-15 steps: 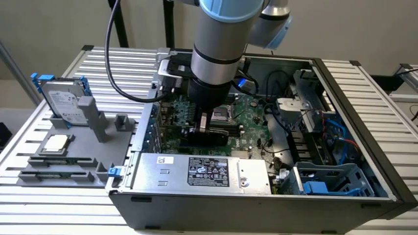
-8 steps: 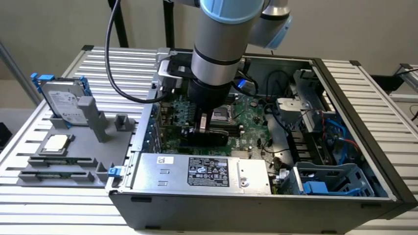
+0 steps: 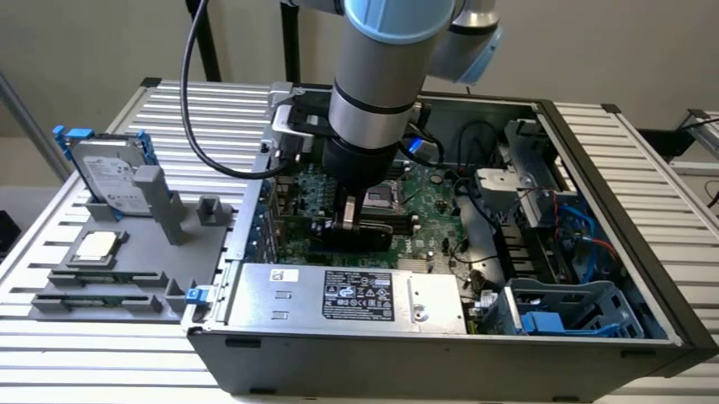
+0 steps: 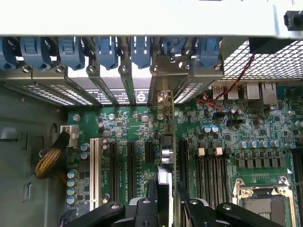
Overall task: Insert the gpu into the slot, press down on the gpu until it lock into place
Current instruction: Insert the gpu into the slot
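Note:
The gpu [image 3: 354,238] stands on edge over the green motherboard [image 3: 433,219] inside the open computer case, a black card below my wrist. In the wrist view the gpu [image 4: 165,156] appears edge-on as a thin strip running to its metal bracket [image 4: 163,94] at the rear wall of the case. My gripper [image 3: 346,220] sits on the card's upper edge, and its black fingers [image 4: 142,208] flank that edge on both sides, shut on it. The slot is hidden beneath the card.
A silver power-supply box [image 3: 348,295] lies just in front of the card. Black memory strips [image 4: 213,170] and a CPU socket [image 4: 265,198] sit beside it, and a white expansion slot [image 4: 93,165] on its other side. Blue bracket clips [image 4: 106,49] line the rear wall. A grey fixture with a hard drive [image 3: 107,177] stands outside the case.

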Controlling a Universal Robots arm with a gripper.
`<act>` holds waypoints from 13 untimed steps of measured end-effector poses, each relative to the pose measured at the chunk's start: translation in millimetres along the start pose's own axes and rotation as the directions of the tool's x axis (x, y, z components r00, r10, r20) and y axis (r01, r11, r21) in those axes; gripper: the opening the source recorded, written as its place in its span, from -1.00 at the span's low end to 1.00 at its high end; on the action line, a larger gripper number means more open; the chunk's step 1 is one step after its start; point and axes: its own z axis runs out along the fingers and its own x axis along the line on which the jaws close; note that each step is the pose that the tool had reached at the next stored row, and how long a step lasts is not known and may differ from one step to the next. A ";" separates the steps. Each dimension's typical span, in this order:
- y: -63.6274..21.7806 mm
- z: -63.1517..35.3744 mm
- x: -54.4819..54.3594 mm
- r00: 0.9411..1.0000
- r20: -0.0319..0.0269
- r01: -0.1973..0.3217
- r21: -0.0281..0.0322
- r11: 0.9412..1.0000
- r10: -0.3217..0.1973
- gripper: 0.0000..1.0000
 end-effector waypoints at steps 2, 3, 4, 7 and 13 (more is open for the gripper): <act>0.0 -0.2 -0.1 1.000 0.000 0.000 -0.002 1.000 0.000 -0.48; 0.0 -0.2 -0.1 1.000 0.000 0.000 -0.003 1.000 0.000 -0.48; 0.1 -0.3 -0.1 1.000 0.000 0.000 -0.004 1.000 0.000 -0.48; 0.1 -0.4 0.0 1.000 0.000 0.001 -0.007 1.000 -0.001 -0.48; -3.6 -0.9 -0.2 1.000 -0.001 0.000 -0.019 1.000 0.000 -0.48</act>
